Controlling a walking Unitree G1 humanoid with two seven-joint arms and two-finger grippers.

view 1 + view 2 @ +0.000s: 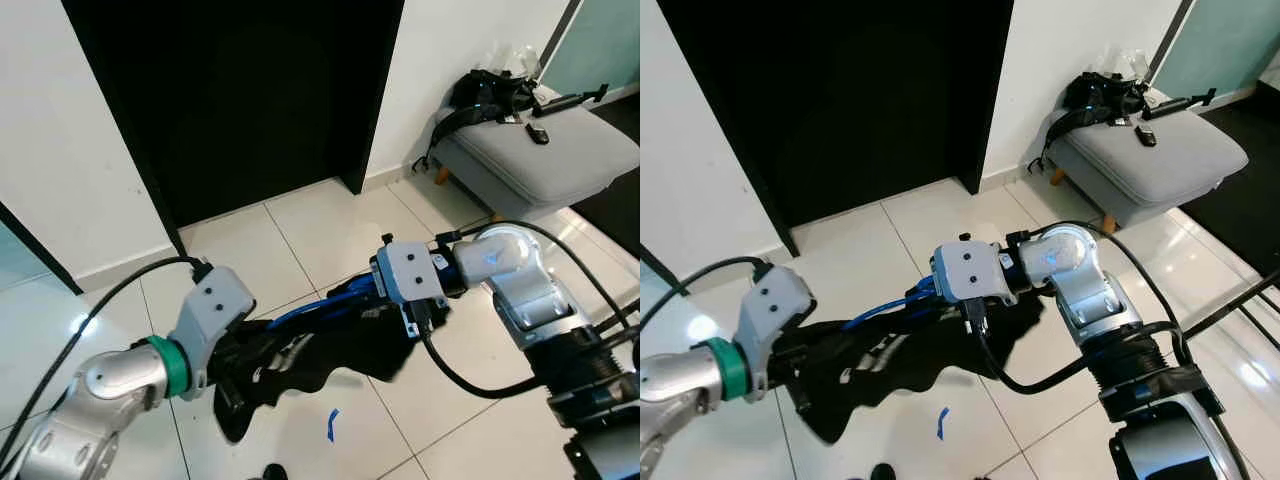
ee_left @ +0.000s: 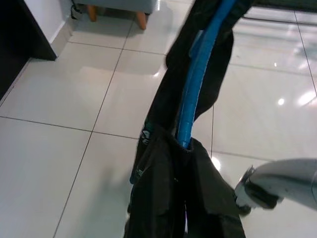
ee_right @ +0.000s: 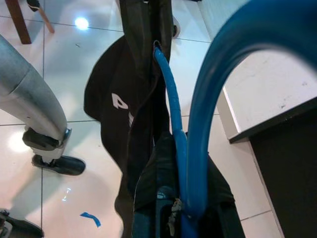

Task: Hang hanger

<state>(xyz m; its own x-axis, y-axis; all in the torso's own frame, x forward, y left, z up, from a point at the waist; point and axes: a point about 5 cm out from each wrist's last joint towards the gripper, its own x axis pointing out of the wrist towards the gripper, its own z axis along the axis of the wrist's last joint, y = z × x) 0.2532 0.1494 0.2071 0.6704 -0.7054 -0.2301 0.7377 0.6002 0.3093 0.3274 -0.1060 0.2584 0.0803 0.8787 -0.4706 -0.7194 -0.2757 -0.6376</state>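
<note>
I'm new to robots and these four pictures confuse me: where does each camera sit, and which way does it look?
Left and right eye: on the head, looking down at both arms holding a black garment on a blue hanger.
Left wrist: on that arm, looking along the hanger to the floor.
Right wrist: the same, with the hanger's hook close.
All share garment and hanger.

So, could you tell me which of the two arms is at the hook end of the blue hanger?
The right gripper: the blue hanger curves into its hook there. The left gripper is at the far end, amid the black garment.
</note>
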